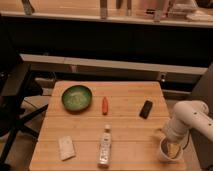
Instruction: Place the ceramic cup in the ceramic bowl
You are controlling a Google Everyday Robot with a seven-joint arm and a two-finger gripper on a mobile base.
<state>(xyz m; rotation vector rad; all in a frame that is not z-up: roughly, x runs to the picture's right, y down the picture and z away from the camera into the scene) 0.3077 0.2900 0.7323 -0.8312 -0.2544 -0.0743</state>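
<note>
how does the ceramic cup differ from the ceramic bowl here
The ceramic cup is small, narrow and white with a tan inside; the ceramic bowl is wide, shallow and green. The cup stands at the near right corner of the table with the pincer at it; the bowl sits far left, alone. Both are round and upright.

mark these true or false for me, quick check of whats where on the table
1. The gripper is down at the ceramic cup, near the front right corner of the table. True.
2. The ceramic cup sits inside the ceramic bowl. False: the bowl is empty, at the table's far left, well apart from the cup.
3. The bottle stands upright. False: it lies on its side near the front edge.
4. A small red object lies between the bowl and a black object. True.
</note>
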